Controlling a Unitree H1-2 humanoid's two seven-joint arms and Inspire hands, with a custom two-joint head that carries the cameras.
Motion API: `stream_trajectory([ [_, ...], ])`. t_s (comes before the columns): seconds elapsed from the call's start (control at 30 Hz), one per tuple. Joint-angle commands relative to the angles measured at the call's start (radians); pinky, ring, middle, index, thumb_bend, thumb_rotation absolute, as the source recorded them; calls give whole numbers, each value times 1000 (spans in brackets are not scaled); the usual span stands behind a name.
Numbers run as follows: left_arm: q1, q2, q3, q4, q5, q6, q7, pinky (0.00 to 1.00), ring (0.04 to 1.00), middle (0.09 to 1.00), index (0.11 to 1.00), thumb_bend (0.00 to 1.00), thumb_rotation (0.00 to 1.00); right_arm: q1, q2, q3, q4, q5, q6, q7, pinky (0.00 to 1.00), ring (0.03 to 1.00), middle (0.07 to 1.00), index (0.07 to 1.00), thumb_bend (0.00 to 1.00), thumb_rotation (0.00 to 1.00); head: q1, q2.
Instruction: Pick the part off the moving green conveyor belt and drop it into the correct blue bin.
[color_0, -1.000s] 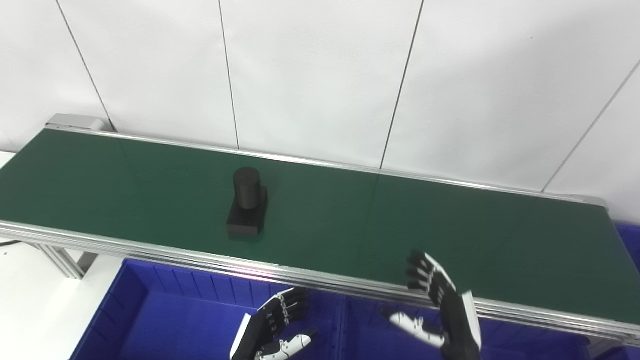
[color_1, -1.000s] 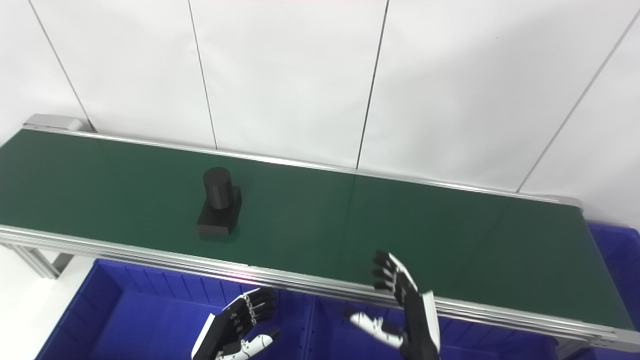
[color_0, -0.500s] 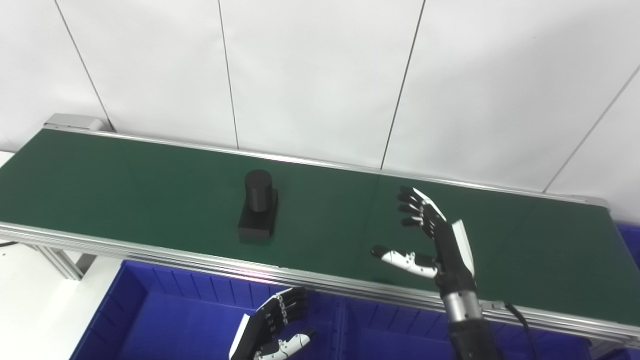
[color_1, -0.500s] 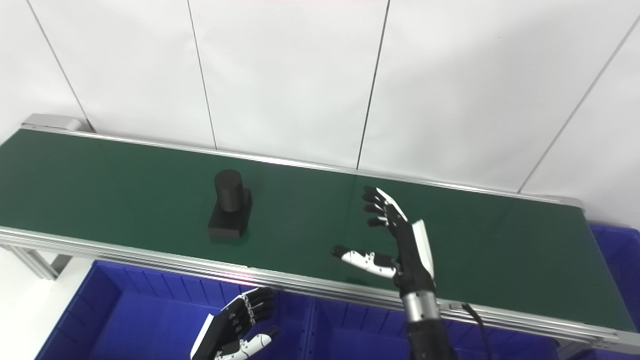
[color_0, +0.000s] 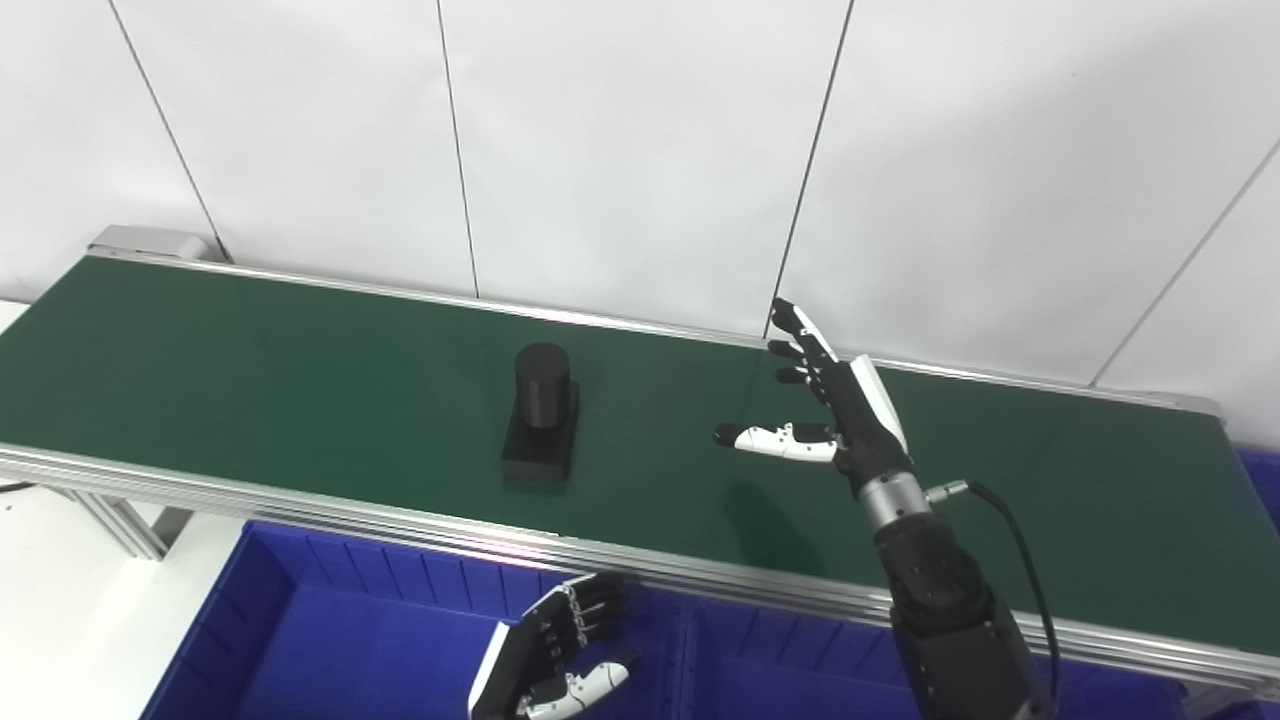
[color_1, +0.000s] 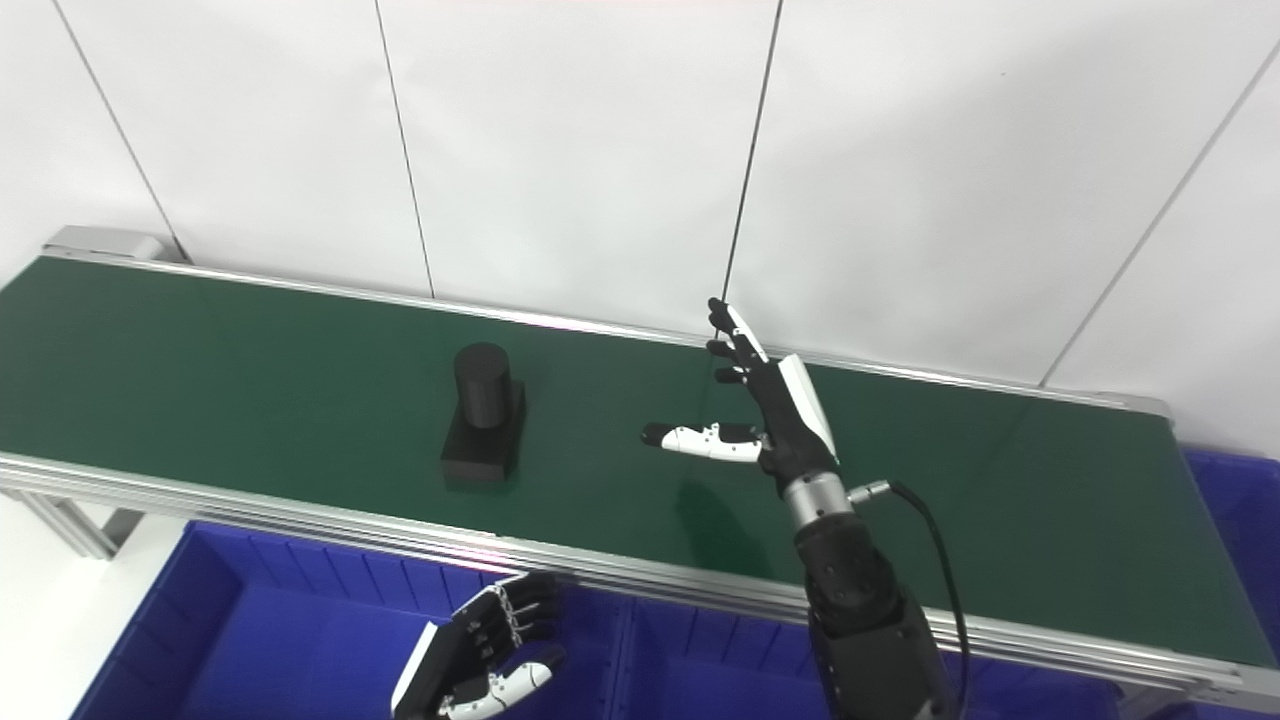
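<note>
A black part (color_0: 540, 415), an upright cylinder on a rectangular base, rides on the green conveyor belt (color_0: 250, 370) left of centre. My right hand (color_0: 835, 410) is raised over the belt to the part's right, open, with fingers spread and the thumb pointing toward the part; a clear gap lies between them. My left hand (color_0: 555, 655) hangs low in front of the belt above a blue bin (color_0: 330, 630), open and holding nothing.
Blue bins line the belt's near side, a second one (color_0: 780, 670) right of a divider, and another blue bin (color_1: 1230, 500) shows past the belt's right end. A white panelled wall rises behind the belt. Aluminium rails (color_0: 300, 500) edge the conveyor.
The part has travelled rightward along the belt. My right hand has risen from the belt's near rail and reached farther over the belt toward the wall. The left hand has barely moved.
</note>
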Motion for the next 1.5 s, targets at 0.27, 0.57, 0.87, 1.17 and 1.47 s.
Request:
stream_trajectory([
  [0.27, -9, 2, 8, -23, 0, -35, -22, 720, 737, 751, 719, 490, 0, -159, 46, 27, 181, -39, -35, -83, 855, 900, 910, 967, 866, 268, -14, -3],
  [0.57, -10, 18, 22, -36, -18, -35, -40, 757, 743, 761, 731, 499, 0, -223, 79, 51, 331, -29, -102, -82, 871, 933, 950, 1000, 891, 247, -35, -9],
  [0.87, -10, 14, 28, -45, -27, -35, -41, 749, 750, 772, 735, 496, 0, -258, 98, 84, 398, -31, -134, -64, 831, 945, 992, 1000, 910, 269, -23, -8],
  [1.17, -9, 11, 29, -41, -29, -35, -41, 755, 751, 770, 733, 493, 0, -279, 113, 101, 470, -23, -173, -52, 824, 956, 993, 1000, 919, 272, -6, -11],
  [1.47, -9, 7, 33, -46, -35, -35, -42, 773, 756, 768, 733, 488, 0, -278, 114, 121, 472, -29, -198, -27, 835, 971, 996, 1000, 931, 305, 7, -7],
])
